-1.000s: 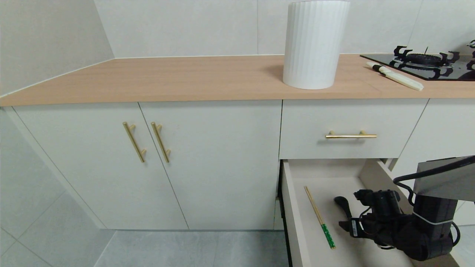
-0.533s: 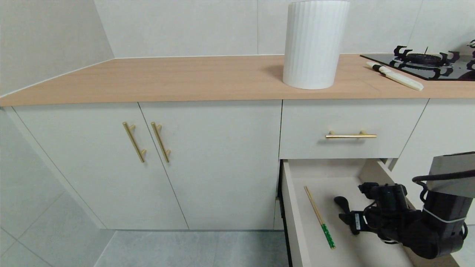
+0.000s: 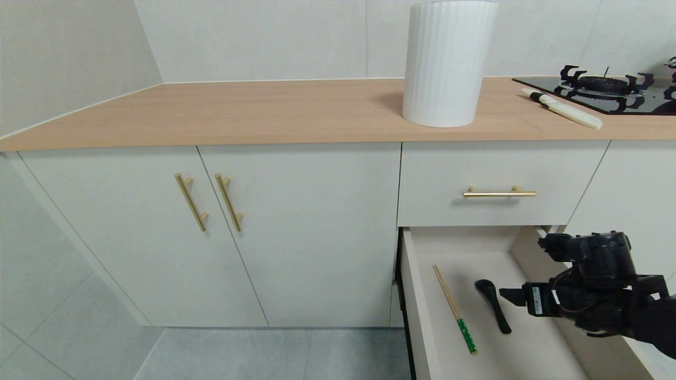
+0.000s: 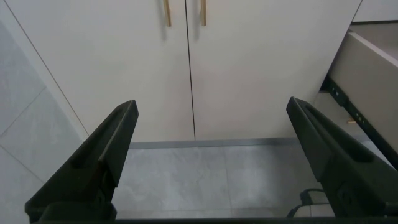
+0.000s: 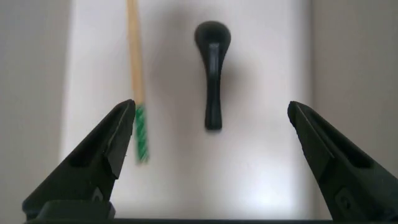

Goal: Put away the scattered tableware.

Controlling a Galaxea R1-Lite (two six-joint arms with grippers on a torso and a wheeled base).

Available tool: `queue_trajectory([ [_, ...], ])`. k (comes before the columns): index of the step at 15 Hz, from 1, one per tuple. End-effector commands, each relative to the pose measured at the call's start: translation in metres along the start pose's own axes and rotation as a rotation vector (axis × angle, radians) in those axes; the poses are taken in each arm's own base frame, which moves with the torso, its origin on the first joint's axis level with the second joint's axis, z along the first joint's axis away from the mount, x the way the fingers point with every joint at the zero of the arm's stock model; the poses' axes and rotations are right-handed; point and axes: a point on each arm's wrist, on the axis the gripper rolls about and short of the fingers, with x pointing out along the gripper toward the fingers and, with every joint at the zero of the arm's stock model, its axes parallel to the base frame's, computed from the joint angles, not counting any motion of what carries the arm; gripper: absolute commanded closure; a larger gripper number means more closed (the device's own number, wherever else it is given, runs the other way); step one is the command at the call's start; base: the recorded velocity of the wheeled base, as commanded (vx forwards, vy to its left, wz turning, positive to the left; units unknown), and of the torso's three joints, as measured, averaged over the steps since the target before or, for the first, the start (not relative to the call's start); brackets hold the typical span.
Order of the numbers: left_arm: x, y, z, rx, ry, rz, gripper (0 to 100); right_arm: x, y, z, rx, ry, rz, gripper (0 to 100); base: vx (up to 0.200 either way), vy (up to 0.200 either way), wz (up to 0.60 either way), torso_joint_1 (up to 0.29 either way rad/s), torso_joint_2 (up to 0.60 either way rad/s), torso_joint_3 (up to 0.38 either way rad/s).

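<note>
While hovering over the right side of the pulled-out pale drawer (image 3: pixel 417 295), holds nothing in the black right hand (image 3: pixel 528 269), spread wide and pointed across the drawer. Down on the drawer floor: slim black spoon (image 3: pixel 494 306), near but apart from green-tipped wooden chopsticks (image 3: pixel 455 311). Likewise spreads the left hand (image 4: pixel 211 124) wide and empty, low before the white cabinet doors (image 4: pixel 261 62). Up on the wooden table (image 3: pixel 264 111): white knife (image 3: pixel 562 108).

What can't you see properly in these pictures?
- Drawer: in the head view the bottom edge cuts off its near end, and the right gripper covers part of its right side.
- White tub: in the head view the top edge cuts off its rim, so its inside is hidden.
- Stove: in the head view it is cut off by the right edge.
- Chopsticks: in the right wrist view they are blurred, with one end cut off.
</note>
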Motion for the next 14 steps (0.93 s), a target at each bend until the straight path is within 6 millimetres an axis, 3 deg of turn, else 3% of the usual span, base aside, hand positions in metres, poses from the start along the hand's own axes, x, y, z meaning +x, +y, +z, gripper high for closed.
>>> queue_trajectory([
  [1,0.0,0.0,0.0,-0.001,0.0,0.0,0,-0.056,0.014,0.023,-0.031,-0.093,0.08,0,0.0,0.0,0.0,0.0,0.0,0.0],
  [7,0.0,0.0,0.0,-0.003,0.0,0.0,0,-0.092,0.025,0.019,-0.084,-0.082,0.141,0,0.0,0.0,0.0,0.0,0.0,0.0],
  [14,0.0,0.0,0.0,-0.003,0.0,-0.001,0,-0.121,0.03,0.008,-0.204,-0.019,0.183,0,-0.2,0.0,0.0,0.004,0.0,0.001],
])
